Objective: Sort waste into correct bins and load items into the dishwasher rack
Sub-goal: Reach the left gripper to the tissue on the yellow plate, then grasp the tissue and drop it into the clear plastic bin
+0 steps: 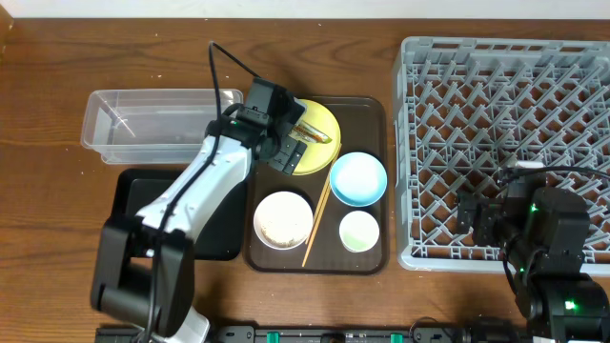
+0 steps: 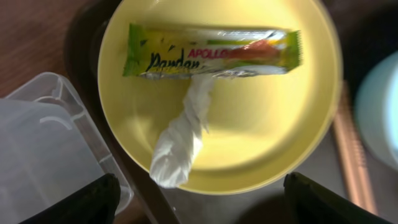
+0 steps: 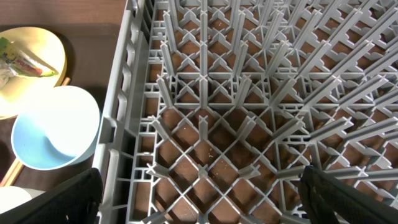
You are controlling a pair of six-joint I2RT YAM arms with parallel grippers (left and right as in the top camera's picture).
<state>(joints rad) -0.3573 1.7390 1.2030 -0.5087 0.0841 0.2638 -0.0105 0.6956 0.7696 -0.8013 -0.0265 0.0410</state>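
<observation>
Over plate (image 1: 327,116): left hand (image 1: 291,143), fingers (image 2: 93,200) spread wide, nothing between them. The wrapper (image 2: 211,53) lies flat on the plate, near its 12 o'clock rim in the wrist view. A twisted white tissue (image 2: 183,143) trails from the wrapper toward 7 o'clock.

The plate sits at 11 o'clock on the brown tray (image 1: 376,262). Same tray: blue bowl (image 1: 358,178) at 2 o'clock, white bowl (image 1: 283,219) at 8, cup (image 1: 359,232) at 5. The chopsticks (image 1: 316,221) lie between white bowl and cup.

The tub (image 1: 143,124) is at 10 o'clock on the table (image 1: 57,57), the black tray (image 1: 129,195) at 8. The rack (image 1: 505,114) fills the 3 o'clock side. The right hand (image 3: 199,186) is spread and empty over the rack's 7 o'clock corner.
</observation>
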